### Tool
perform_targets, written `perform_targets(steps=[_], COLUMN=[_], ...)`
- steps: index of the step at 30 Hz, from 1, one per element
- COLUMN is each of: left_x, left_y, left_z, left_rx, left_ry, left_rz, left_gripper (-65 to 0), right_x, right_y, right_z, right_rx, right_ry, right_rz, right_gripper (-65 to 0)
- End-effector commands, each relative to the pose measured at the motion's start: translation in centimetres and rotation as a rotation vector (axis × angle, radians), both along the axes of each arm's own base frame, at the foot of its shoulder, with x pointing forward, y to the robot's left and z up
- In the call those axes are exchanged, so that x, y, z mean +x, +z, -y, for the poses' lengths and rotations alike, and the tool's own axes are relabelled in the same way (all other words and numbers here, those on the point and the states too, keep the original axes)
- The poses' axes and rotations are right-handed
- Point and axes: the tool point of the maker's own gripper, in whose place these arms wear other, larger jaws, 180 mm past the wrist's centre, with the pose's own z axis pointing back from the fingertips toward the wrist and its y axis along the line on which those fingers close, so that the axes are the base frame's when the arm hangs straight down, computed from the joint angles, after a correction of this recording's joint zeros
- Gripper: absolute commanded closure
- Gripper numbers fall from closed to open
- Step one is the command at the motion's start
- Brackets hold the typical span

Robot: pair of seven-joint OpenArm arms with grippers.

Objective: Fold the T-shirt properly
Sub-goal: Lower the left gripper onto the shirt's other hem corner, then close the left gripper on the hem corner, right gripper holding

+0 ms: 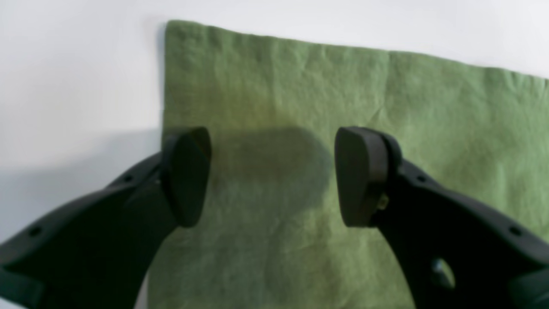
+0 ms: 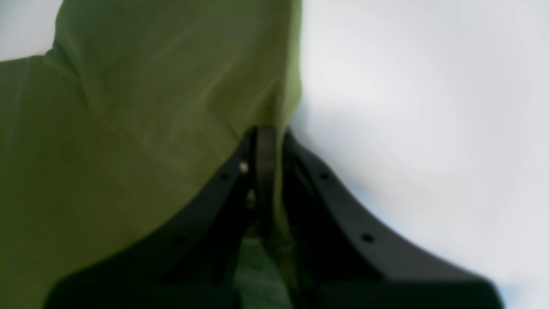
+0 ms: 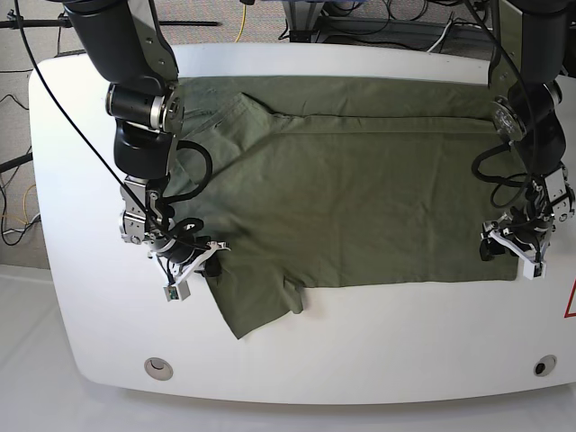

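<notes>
On the white tabletop (image 3: 378,360) the T-shirt (image 3: 360,198) is spread, long axis running arm to arm. Its sleeve edge is pinched in the clenched right hand (image 2: 268,141); the released left hand (image 1: 272,176) is held over the hem corner.

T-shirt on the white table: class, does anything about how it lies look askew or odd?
Yes. The T-shirt lies mostly flat, but its near sleeve is bunched and skewed toward the table's front edge, beside the right tool, which pinches the cloth. The left tool is open over the other corner.
</notes>
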Motion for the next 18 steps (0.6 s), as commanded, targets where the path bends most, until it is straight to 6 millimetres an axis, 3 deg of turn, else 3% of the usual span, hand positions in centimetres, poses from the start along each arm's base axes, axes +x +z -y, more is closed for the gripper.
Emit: perform_targets(steps=[1,18], left_x=[1.3,0.7], left_y=[2.4,2.2], left_z=[-1.3,-2.8], left_rx=[0.013,0.048], left_ry=[0.016,0.071], left_rz=[0.069,0.075], left_gripper=[-41.5,-41.4], right_x=[1.5,1.1], right_y=[2.0,1.6], right_z=[0.4,0.2], right_rx=[-0.008,-0.011], right_ry=[0.002,0.013], right_rz=[0.047,0.036], right_gripper=[0.0,0.0])
